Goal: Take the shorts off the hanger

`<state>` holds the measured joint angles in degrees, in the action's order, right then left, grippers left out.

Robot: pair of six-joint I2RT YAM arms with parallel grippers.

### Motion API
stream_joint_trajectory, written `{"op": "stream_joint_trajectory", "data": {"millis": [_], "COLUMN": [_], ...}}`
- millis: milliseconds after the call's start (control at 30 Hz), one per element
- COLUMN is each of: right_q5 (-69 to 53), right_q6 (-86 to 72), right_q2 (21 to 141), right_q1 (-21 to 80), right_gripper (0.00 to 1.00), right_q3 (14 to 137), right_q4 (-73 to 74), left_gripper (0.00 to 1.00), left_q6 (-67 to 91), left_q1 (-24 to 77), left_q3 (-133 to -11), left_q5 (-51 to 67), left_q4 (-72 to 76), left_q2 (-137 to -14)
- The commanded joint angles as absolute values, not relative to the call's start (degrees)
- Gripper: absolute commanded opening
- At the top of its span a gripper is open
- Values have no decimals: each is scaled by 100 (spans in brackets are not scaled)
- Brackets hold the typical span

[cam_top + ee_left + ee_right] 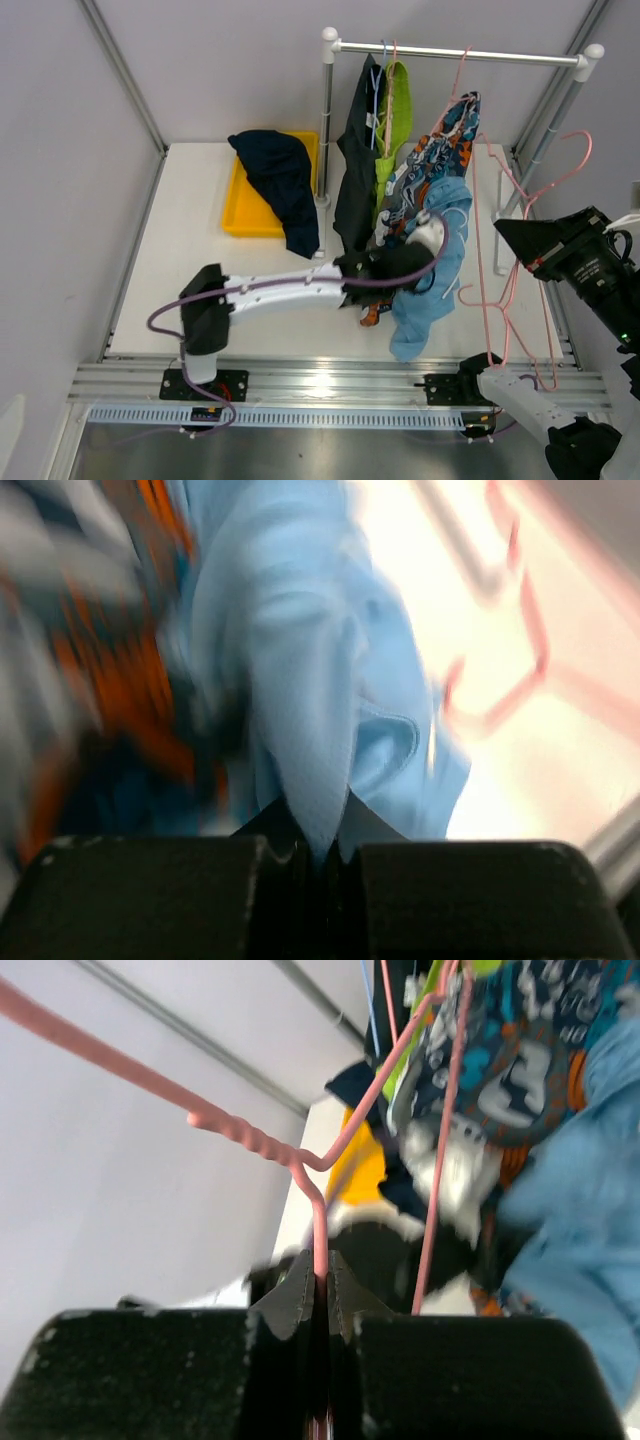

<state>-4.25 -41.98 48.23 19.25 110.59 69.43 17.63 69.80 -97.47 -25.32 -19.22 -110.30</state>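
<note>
Your left gripper (320,852) pinches a fold of the light blue shorts (300,680), which hang limp and bunched just ahead of it. Against them, to its left, is the patterned pair (447,135) in orange, teal and white. Beyond it hang the charcoal-black pair (356,170) and the lime green pair (399,115), probably touching. Well off to its left, the navy pair (280,185) lies crumpled over a yellow tray (240,215). Your right gripper (320,1282) clamps a pink hanger (250,1138)
</note>
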Motion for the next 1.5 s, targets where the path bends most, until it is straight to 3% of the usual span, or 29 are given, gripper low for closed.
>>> {"op": "stream_joint_trajectory", "data": {"millis": [0,100,267,333,467,500,667,833,867,967,1067,1233,1267,1333,1367,1400,1467], "right_q5": [568,851,1529,1460,1126,1082,810,580,493,422,308,413,465,475,475,492,614], "right_q6": [-3509,-3070,-2646,-2628,-2672,-2663,-2514,-2452,-2452,-2478,-2505,-2374,-2347,-2294,-2242,-2224,-2180], "right_q2": [5325,5738,6450,6582,6653,6653,6452,6188,6153,5995,5845,5713,5722,5774,5888,5967,6151], "right_q1": [2153,2197,2171,2066,1829,1776,1337,967,906,844,835,826,826,782,774,756,730], "right_gripper": [0,0,0,0,0,0,0,0,0,0,0,0,0,0,0,0,0], "right_q3": [11382,11487,11610,11549,11233,11102,10627,9907,9783,9327,8958,8666,8657,8753,8815,9016,9289], "right_q4": [6690,6443,6109,5933,5634,5573,5467,5344,5283,5177,5124,5107,5054,4984,4905,4887,4843], "left_gripper": [0,0,0,0,0,0,0,0,0,0,0,3,7,72,94,99,99], "left_q6": [2029,2398,2576,2260,1241,987,405,413,387,221,88,272,325,456,614,737,1236], "left_q1": [8083,8559,8614,8027,6191,5439,3608,2585,2393,2111,1795,1450,1450,1450,1450,1450,1485], "left_q3": [-8896,-8298,-8481,-8771,-8956,-9052,-10422,-12925,-14138,-15280,-14594,-14591,-14485,-13752,-13590,-13388,-13298], "left_q5": [-3092,-3777,-5023,-5072,-3888,-3311,-2138,-1189,-1091,-923,-1230,-1537,-1590,-1364,-1258,-1161,-1300], "left_q4": [-2196,-3045,-4743,-5009,-4231,-4141,-3666,-3876,-4015,-3861,-2713,-2487,-2487,-2505,-2566,-2732,-3478], "left_q2": [-9460,-8256,-6681,-6452,-6082,-6169,-7249,-9330,-9682,-10905,-11091,-11978,-12101,-12120,-12129,-12164,-12182]}}
